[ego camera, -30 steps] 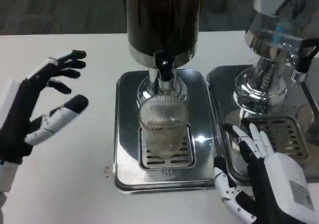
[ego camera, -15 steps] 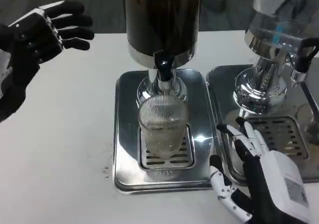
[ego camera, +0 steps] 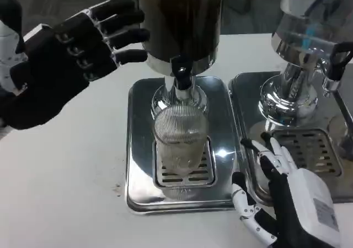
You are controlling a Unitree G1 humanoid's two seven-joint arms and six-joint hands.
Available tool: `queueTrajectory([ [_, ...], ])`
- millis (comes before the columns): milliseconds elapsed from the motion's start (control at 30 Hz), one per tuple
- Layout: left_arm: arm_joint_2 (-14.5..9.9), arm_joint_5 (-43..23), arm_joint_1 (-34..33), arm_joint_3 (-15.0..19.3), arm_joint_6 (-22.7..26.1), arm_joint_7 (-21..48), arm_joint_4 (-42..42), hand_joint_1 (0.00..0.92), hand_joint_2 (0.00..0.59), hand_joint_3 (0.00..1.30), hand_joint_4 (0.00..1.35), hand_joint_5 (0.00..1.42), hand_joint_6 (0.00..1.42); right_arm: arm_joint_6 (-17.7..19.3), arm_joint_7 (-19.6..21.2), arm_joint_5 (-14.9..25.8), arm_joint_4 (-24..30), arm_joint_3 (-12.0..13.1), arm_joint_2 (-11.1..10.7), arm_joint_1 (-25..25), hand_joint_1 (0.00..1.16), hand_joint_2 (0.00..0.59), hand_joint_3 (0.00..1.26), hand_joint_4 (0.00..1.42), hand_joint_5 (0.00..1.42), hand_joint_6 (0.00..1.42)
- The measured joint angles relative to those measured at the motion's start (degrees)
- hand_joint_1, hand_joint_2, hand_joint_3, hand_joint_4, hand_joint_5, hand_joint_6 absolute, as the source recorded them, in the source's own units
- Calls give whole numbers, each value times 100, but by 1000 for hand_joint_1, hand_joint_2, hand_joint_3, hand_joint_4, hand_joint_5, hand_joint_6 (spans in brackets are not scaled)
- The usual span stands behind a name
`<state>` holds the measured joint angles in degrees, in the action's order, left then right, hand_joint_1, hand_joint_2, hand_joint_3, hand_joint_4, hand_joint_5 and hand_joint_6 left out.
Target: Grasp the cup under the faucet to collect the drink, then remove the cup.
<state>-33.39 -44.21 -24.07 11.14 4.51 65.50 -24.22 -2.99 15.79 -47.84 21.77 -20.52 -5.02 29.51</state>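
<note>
Nearer the dispenser (ego camera: 179,22): left robot hand (ego camera: 66,60).

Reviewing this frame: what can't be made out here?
- Dispenser, head view: top cut off by the upper edge.
- Cup: ribbed glass blurs any liquid level.
- Right hand: wrist cut off by the bottom edge.
- Second dispenser: cropped by the right edge.

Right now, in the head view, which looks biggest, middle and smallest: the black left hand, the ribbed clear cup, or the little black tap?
1. Black left hand; it may just be nearer the camera.
2. Ribbed clear cup.
3. Little black tap.
</note>
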Motion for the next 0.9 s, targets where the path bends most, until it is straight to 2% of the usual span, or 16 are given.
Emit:
queueTrajectory([
  [333,347,382,-206,-67,324,117,-31,0,78,222,74,110,170,0,90,58,-151,-10,67,-8,360,515,199,54,39,196],
  [600,783,704,-347,-63,232,-23,-100,0,85,205,43,88,152,0,214,76,-153,-52,164,45,356,520,197,54,39,196],
  [900,915,936,-398,-44,102,-47,-96,0,83,205,42,84,138,0,280,76,-152,-70,224,160,352,520,204,54,47,196],
])
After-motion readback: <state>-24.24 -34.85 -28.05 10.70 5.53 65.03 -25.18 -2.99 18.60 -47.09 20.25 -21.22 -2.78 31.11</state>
